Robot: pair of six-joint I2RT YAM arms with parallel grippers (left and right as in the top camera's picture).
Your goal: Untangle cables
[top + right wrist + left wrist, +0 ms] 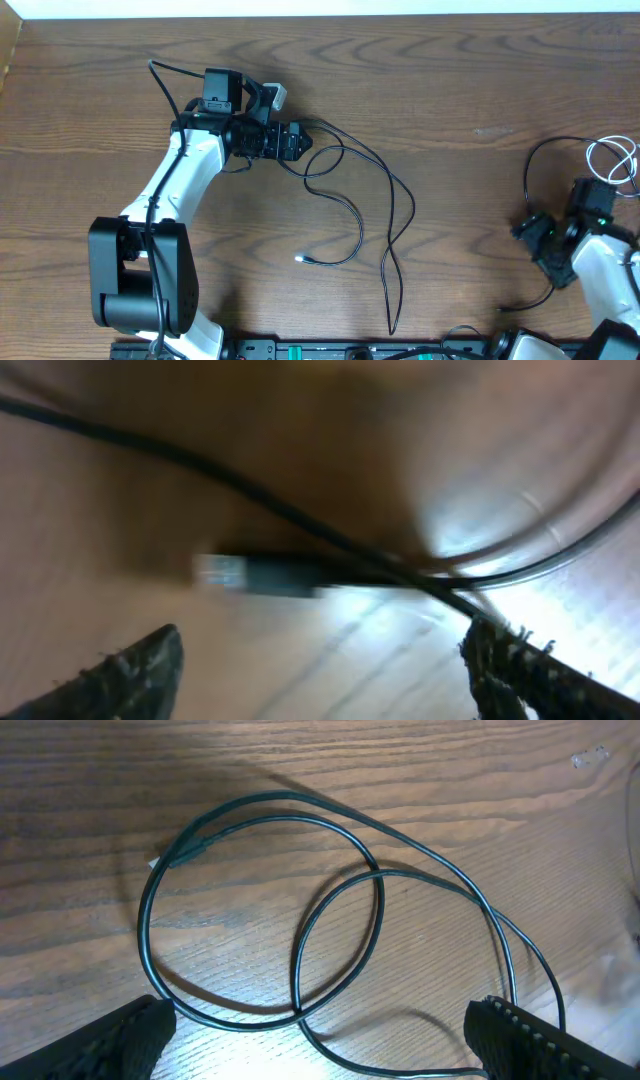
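**Now both grippers stand wide over black cord**

Overhead, the black cable (395, 195) sprawls across the middle of the wooden table (450, 80). It starts in small overlapping loops just right of the left gripper (303, 142), then sweeps right and down toward the near edge. One pale-tipped plug end (303, 258) lies near the middle, nearer than the loops. The white cable (615, 160) sits coiled at the far right edge, well apart from that tangle and just beyond the right arm.

The left gripper (320, 1015) hangs low over the loops with its fingers (110, 1045) spread wide and nothing between them. In the left wrist view the black cable (300, 820) forms two rings that cross each other. The crossing nearest the camera lies between the two fingertips. A thicker stretch shows at the left of the larger ring.

The right gripper (540, 248) is at the right side of the table, beside a black loop that curves up toward the white cable. Its wrist view is blurred. The right gripper (322, 640) is opened wide and holds nothing, and a black plug (265, 573) with a silvery tip lies on the wood beyond the fingers (130, 670). Dark strands cross over it. Whether that plug belongs to the middle cable cannot be told.
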